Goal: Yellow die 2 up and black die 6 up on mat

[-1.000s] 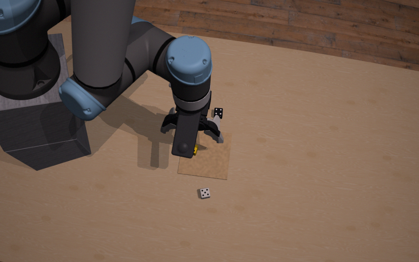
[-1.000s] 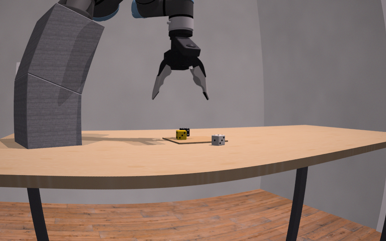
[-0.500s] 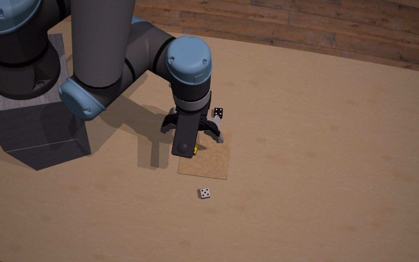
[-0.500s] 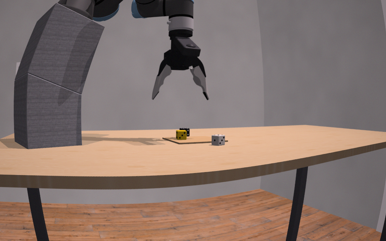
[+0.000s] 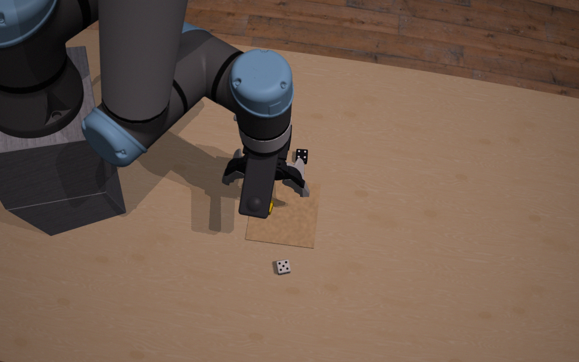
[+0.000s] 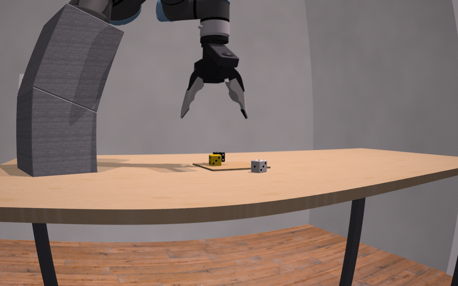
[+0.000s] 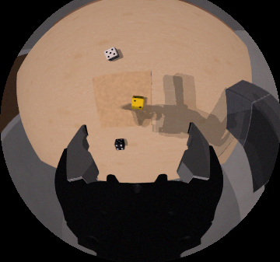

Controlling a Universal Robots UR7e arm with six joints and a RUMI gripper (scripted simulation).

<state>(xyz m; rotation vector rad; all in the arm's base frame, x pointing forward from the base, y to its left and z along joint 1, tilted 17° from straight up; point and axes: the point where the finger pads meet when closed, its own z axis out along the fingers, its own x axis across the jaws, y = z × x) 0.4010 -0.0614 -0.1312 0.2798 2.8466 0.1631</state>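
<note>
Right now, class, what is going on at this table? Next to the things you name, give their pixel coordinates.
The dark robot arm's gripper (image 5: 266, 179) (image 6: 214, 117) (image 7: 137, 124) is wide open above the table, holding nothing. The yellow die (image 5: 271, 207) (image 6: 215, 160) (image 7: 138, 103) sits on the square tan mat (image 5: 289, 229) (image 6: 235, 165) (image 7: 110, 95) with 2 on top. The black die (image 5: 301, 155) (image 6: 222, 155) (image 7: 120, 144) is off the mat, showing 4 on top, so it still needs turning to 6 and moving. The white die (image 5: 283, 266) (image 6: 259, 166) (image 7: 111, 54) lies on the opposite side of the mat, with 5 on top.
</note>
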